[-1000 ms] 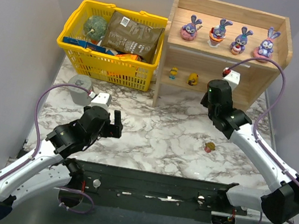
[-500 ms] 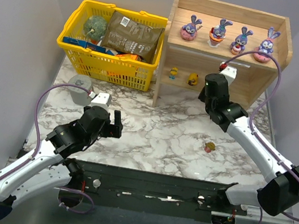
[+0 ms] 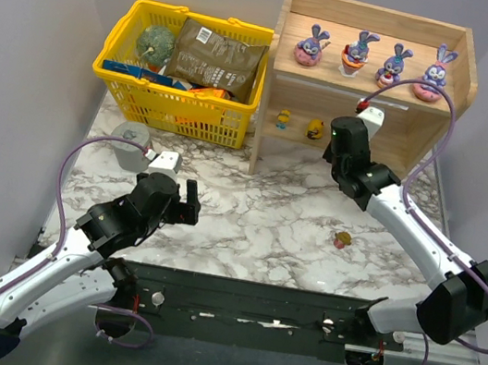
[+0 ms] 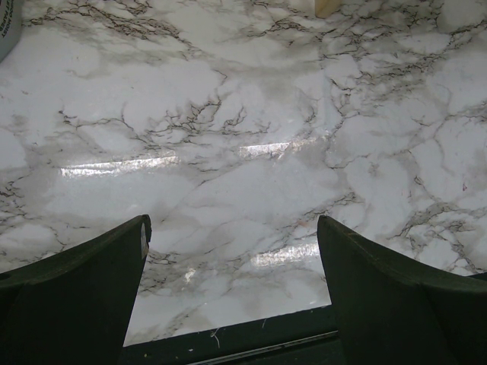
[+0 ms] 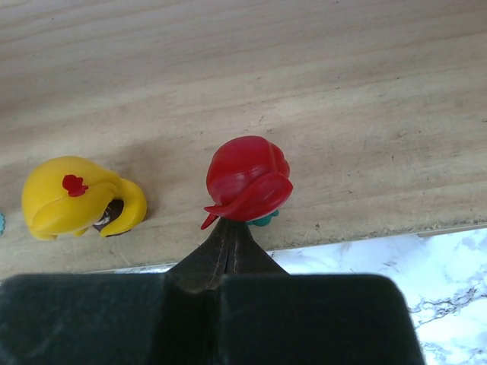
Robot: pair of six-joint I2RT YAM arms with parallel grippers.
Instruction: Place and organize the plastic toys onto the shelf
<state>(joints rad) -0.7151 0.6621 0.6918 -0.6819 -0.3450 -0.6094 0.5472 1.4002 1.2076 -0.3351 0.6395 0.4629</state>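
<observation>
The wooden shelf (image 3: 464, 77) stands at the back right. Four purple-blue bunnies (image 3: 312, 46) line its top tier. Two small yellow toys (image 3: 283, 117) stand on its lower tier. A tan-pink toy (image 3: 342, 241) lies on the marble table. My right gripper (image 3: 339, 135) is at the front of the lower tier. In the right wrist view it (image 5: 228, 228) is shut, with a red toy (image 5: 247, 179) at its tips over the shelf board (image 5: 319, 68), beside a yellow toy (image 5: 72, 194). My left gripper (image 3: 186, 203) is open and empty above bare marble (image 4: 232, 228).
A yellow basket (image 3: 116, 77) with packets and a green ball stands at the back left, touching the shelf's left side. A grey cup (image 3: 129, 143) sits in front of the basket, near my left arm.
My right gripper has moved left and forward into the lower tier with the red toy. The left arm has not moved.
</observation>
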